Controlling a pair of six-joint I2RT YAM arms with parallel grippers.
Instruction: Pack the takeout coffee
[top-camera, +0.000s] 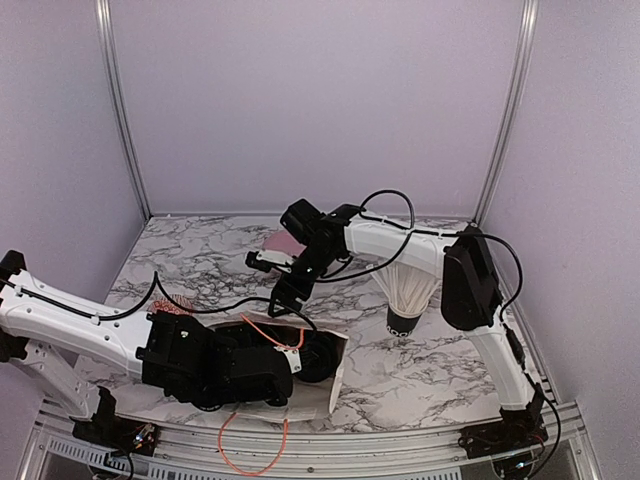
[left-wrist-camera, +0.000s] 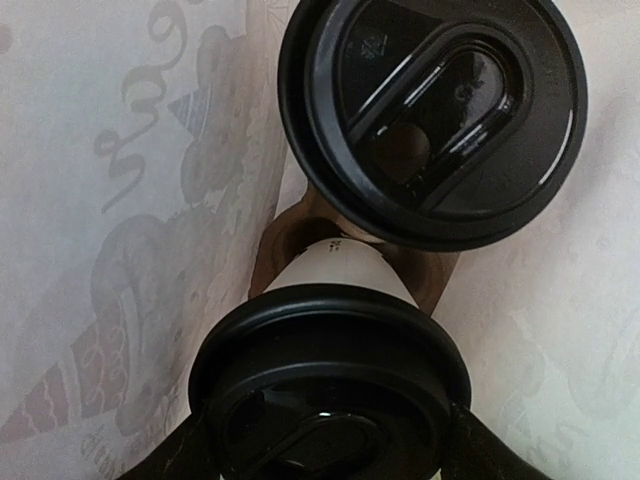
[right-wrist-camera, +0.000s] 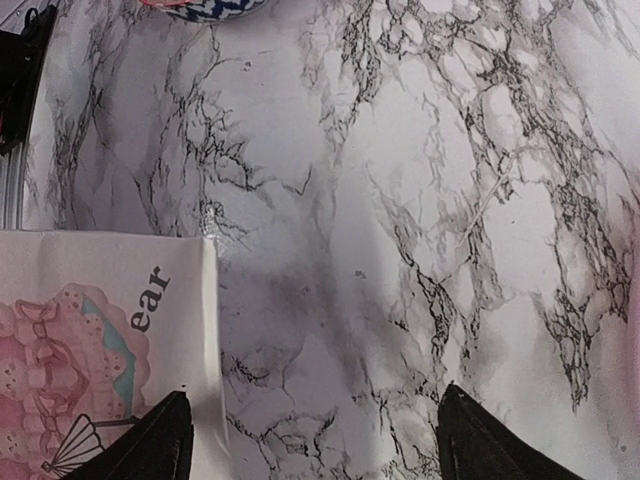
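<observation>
Takeout coffee (left-wrist-camera: 330, 360) cut off at btm edge, left claw (left-wrist-camera: 330, 440) pinching it; right claw (right-wrist-camera: 312, 400) spread

near cup (left-wrist-camera: 330, 360) and far cup (left-wrist-camera: 430, 110): white, black-lidded, close together, perhaps upright.

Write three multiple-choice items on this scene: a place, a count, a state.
1. The white paper cups with round black plastic lids are: A) inside the white printed paper bag; B) on bare marble; C) on the floor.
2. Black lids in the left wrist view: A) one; B) two; C) four.
3. The right gripper is: A) shut on a cup; B) shut on a straw; C) open, empty.
Key: A, bag walls surround them; B, two lids show; C, only marble tabletop lies between its fingers.
</observation>
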